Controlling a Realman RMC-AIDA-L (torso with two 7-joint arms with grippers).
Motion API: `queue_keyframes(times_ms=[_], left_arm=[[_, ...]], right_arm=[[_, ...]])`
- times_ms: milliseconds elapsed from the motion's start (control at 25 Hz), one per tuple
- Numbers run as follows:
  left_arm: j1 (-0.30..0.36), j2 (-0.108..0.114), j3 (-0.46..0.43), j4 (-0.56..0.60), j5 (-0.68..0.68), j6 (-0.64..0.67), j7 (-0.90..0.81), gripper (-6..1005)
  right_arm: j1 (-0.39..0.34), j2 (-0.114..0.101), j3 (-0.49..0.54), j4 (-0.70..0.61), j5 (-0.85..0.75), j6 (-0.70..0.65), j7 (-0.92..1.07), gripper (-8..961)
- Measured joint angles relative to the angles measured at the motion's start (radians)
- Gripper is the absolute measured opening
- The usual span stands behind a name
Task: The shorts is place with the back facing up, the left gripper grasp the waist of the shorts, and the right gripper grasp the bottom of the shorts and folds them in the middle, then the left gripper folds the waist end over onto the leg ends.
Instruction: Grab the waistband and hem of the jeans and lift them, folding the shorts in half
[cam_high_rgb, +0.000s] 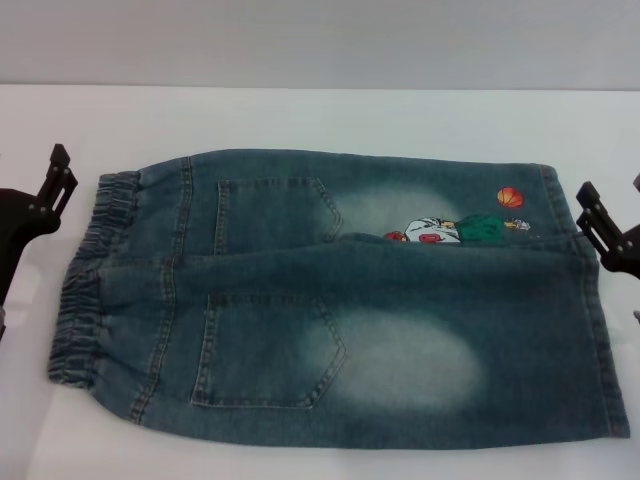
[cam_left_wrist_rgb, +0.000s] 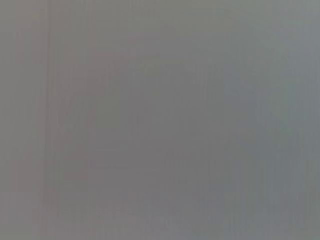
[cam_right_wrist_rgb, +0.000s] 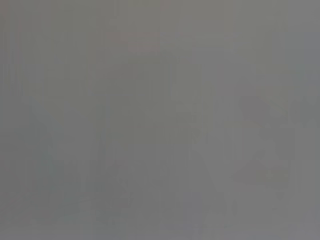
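Note:
The blue washed-denim shorts lie flat on the white table, patch pockets up. The ruffled waist is at the left end. The straight leg ends, the bottom of the shorts, are at the right end. A cartoon figure and an orange basketball print sit near the far leg's hem. My left gripper hovers just left of the waist's far corner. My right gripper is beside the far leg's hem. Neither touches the cloth. Both wrist views are blank grey.
The white table runs beyond the shorts to a grey wall at the back. A narrow strip of table shows in front of the near leg.

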Motion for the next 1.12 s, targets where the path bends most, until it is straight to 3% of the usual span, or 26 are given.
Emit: queue_keyframes(times_ms=[560, 680, 800, 880, 960, 1000, 1040, 1120], left_arm=[[0.002, 0.004, 0.008, -0.010, 0.006, -0.016, -0.008, 802], [0.001, 0.007, 0.011, -0.031, 0.008, -0.031, -0.010, 801], [0.006, 0.017, 0.012, -0.095, 0.034, -0.088, -0.010, 801], [0.012, 0.028, 0.006, -0.150, 0.063, -0.148, -0.007, 800], [0.013, 0.030, 0.005, -0.163, 0.068, -0.163, -0.006, 799], [0.041, 0.057, 0.001, -0.286, 0.085, -0.273, 0.000, 798], [0.049, 0.065, 0.000, -0.315, 0.087, -0.296, 0.000, 797], [0.097, 0.110, -0.024, -0.488, 0.104, -0.463, 0.003, 795]], right_arm=[[-0.034, -0.009, -0.025, 0.067, 0.000, -0.014, 0.000, 692], [-0.056, -0.033, -0.024, 0.163, -0.003, -0.103, 0.000, 690], [-0.147, -0.104, 0.013, 0.420, -0.071, -0.346, 0.000, 689], [-0.230, -0.137, 0.084, 0.674, -0.169, -0.596, -0.001, 688], [-0.317, -0.125, 0.174, 0.954, -0.275, -0.897, -0.001, 687], [-0.361, -0.108, 0.210, 1.079, -0.322, -1.026, -0.001, 687], [-0.403, -0.084, 0.239, 1.193, -0.361, -1.128, 0.002, 686], [-0.466, -0.046, 0.267, 1.353, -0.420, -1.289, 0.002, 685]])
